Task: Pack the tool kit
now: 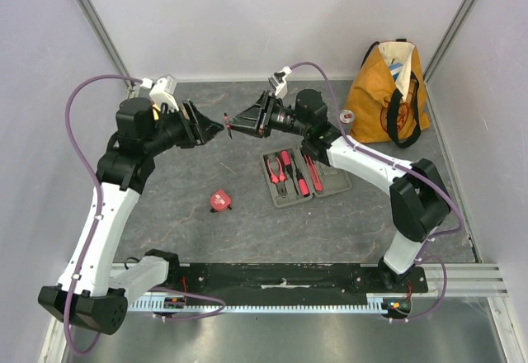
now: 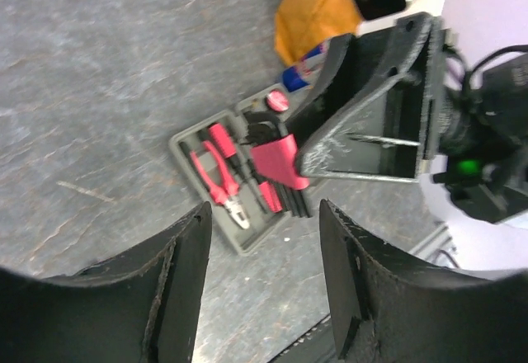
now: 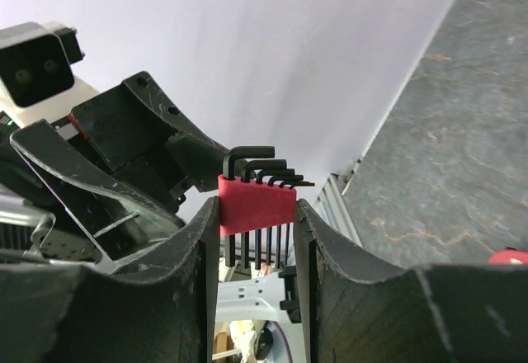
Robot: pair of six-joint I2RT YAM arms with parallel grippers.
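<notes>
Round red tape measure [image 1: 220, 200] lying left of the open grey case [image 1: 332, 181], pliers [image 2: 223, 186] seated inside it, raised beyond the case the right gripper [image 1: 233, 122] clamped on a red hex key set [image 2: 276, 161], left gripper [image 2: 264, 210] spread wide facing it, holding nothing, orange tote bag [image 1: 388, 91] farther right of the case

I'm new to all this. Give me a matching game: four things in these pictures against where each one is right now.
Things:
1. hex key set
2. tape measure
3. tote bag
4. pliers

Places:
A. lying in the open tool case
B. loose on the table, left of the case in the top view
C. clamped in the right gripper
D. standing at the far right corner

Pairs: 1-C, 2-B, 3-D, 4-A
</notes>
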